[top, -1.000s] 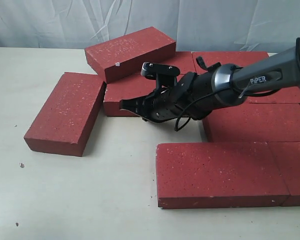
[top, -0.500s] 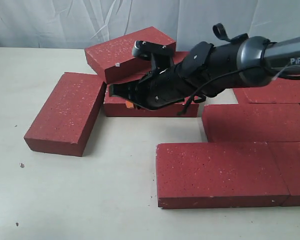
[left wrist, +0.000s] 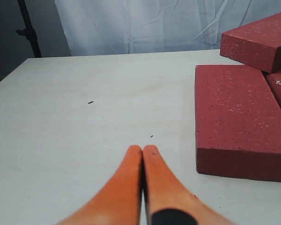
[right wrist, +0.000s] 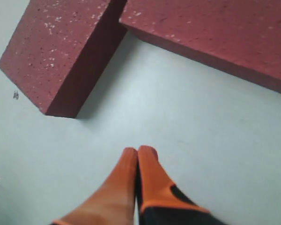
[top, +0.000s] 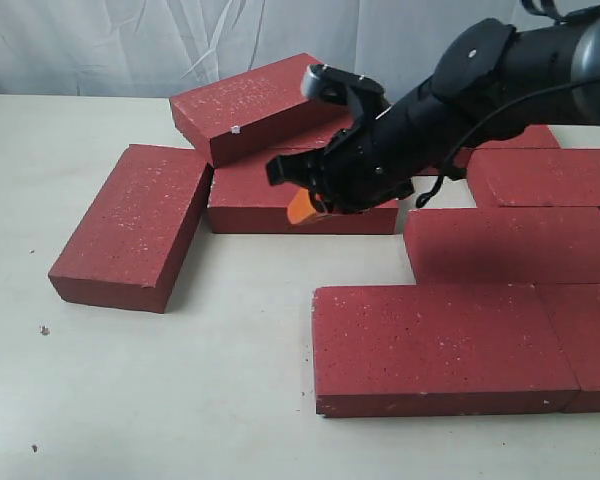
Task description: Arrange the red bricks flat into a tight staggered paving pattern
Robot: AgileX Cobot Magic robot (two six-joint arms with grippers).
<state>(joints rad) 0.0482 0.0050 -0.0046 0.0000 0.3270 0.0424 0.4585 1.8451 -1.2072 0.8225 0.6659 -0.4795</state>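
Several red bricks lie on the pale table. One brick [top: 130,225] lies flat and apart at the left. A brick with a white chip [top: 260,105] leans tilted on the brick [top: 250,200] below it. More lie flat at the right [top: 510,245] and at the front [top: 440,345]. My right gripper [top: 302,207] hovers over the middle brick's front edge, orange fingers pressed together and holding nothing; its wrist view has the shut tips [right wrist: 139,151] above bare table near a brick corner [right wrist: 56,47]. My left gripper [left wrist: 143,149] is shut and empty over bare table beside a brick [left wrist: 239,117].
A white curtain [top: 100,45] hangs behind the table. Bare table [top: 180,390] spreads at the front left. The right arm [top: 500,70] reaches in from the upper right over the back bricks. A dark stand [left wrist: 28,33] is beyond the table's far edge.
The right arm has risen and swung toward the back right. Its wrist now tilts downward and the shut tips have shifted right, over the middle brick's front edge.
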